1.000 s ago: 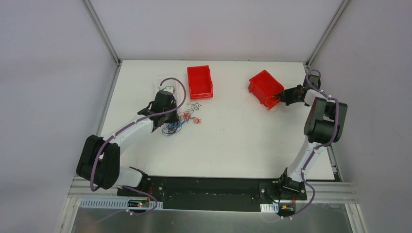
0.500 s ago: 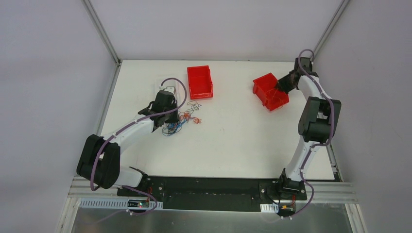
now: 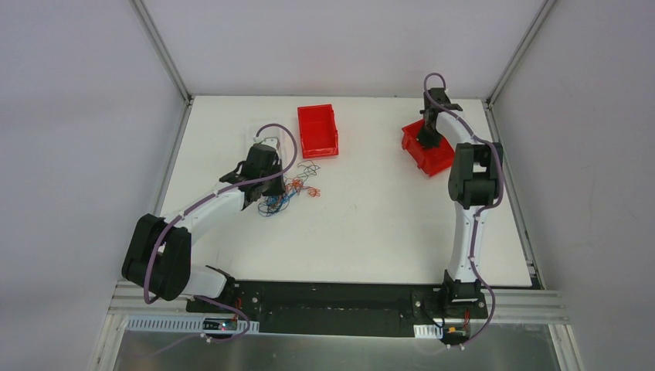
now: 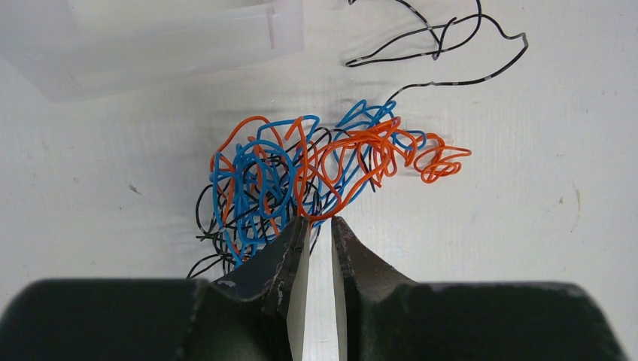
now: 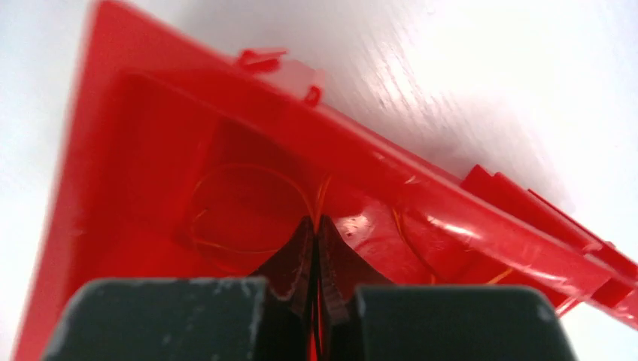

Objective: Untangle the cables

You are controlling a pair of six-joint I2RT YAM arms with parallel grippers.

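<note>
The cables lie as a small blue, orange and black knot left of the table's middle. In the left wrist view the knot lies just ahead of my left gripper. Its jaws stand narrowly apart, with an orange loop at the tips. A loose black strand trails off to the far right. My left gripper sits at the knot's left edge. My right gripper hangs over the right red bin. It is shut on a thin orange cable that loops inside the bin.
A second red bin stands at the back middle, just beyond the knot. A clear plastic container lies behind the knot by the left wrist. White walls and metal frame posts close the table's back and sides.
My right arm has turned and lowered a little at the right red bin, with the gripper pointing down into it. The left arm and the knot have not moved.
</note>
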